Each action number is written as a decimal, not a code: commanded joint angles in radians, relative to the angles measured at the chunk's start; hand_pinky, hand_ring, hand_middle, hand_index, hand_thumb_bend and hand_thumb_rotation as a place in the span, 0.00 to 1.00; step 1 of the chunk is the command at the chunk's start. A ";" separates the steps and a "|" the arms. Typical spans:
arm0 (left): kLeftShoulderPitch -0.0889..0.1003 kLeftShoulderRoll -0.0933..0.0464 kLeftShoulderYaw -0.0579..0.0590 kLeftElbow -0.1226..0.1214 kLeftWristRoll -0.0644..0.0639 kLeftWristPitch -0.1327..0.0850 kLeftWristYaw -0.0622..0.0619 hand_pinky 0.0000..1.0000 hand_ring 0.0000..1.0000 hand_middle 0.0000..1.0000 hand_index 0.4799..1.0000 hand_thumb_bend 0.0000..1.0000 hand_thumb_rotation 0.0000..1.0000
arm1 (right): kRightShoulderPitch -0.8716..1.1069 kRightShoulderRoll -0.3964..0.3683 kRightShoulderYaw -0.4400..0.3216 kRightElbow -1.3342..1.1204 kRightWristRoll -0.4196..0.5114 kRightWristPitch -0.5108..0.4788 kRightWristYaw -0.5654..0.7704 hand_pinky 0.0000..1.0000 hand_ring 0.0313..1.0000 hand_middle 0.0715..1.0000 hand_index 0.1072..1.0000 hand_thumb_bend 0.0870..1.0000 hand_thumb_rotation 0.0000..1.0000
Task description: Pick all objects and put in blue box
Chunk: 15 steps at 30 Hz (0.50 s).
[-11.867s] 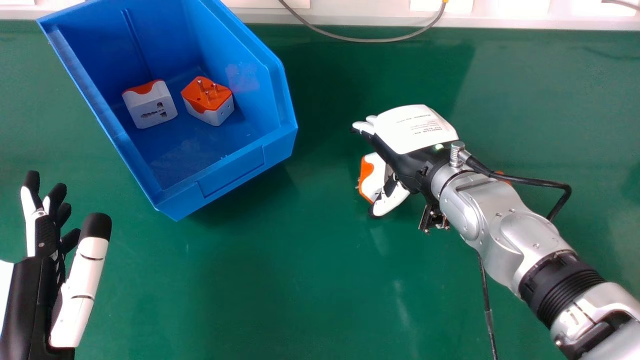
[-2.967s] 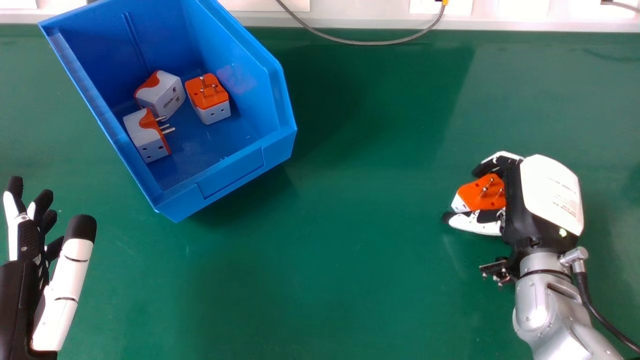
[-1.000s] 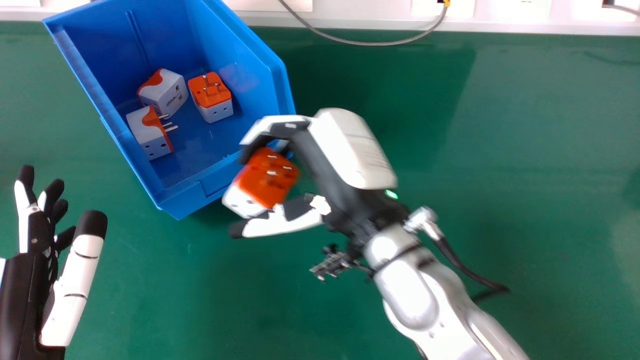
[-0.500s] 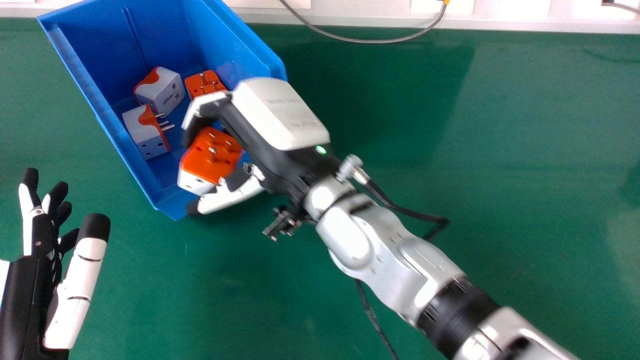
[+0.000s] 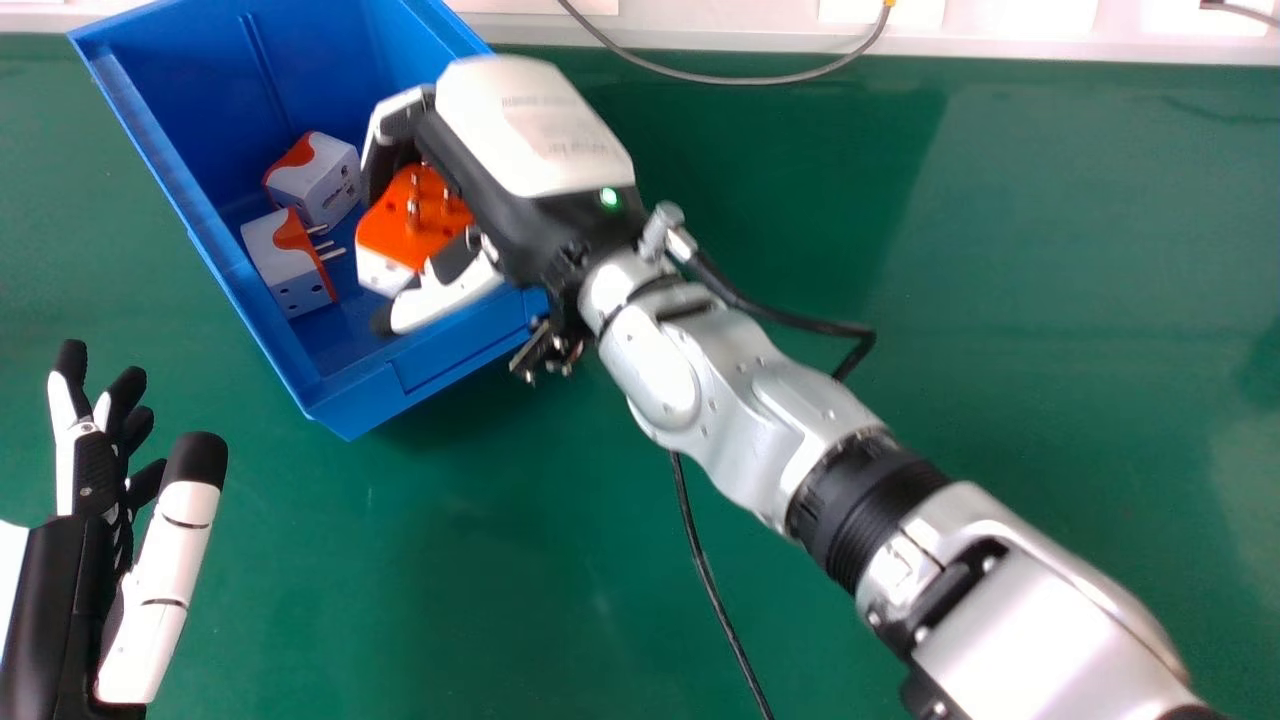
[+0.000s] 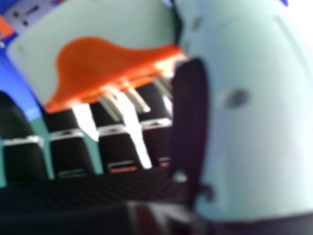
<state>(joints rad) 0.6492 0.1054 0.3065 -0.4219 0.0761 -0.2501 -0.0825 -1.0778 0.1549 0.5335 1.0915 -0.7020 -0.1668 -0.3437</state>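
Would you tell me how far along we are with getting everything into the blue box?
Two plug adapters visibly lie in the blue box. The right hand holds another adapter over the box. What is left, as I judge it, is releasing that one; the silver forearm hides some of the green table, so I cannot tell whether more remain.

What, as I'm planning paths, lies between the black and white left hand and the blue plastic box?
Head view: bare green tabletop between left hand and box.
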 commanded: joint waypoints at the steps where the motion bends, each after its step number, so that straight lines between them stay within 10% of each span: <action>1: 0.012 -0.001 0.001 -0.029 -0.013 -0.019 0.000 0.92 0.98 0.99 1.00 0.64 0.97 | -0.088 0.095 -0.016 0.023 0.028 0.005 -0.012 0.36 0.43 0.47 0.42 0.43 0.14; 15: 0.012 -0.020 -0.019 -0.045 -0.012 -0.010 0.005 0.93 0.98 0.99 1.00 0.64 0.96 | -0.149 0.138 -0.014 0.088 0.071 0.022 0.033 0.36 0.42 0.48 0.43 0.43 0.15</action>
<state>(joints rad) 0.6547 0.0878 0.2881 -0.4412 0.0745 -0.2497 -0.0833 -1.1530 0.1682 0.5250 1.1942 -0.6480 -0.1304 -0.3109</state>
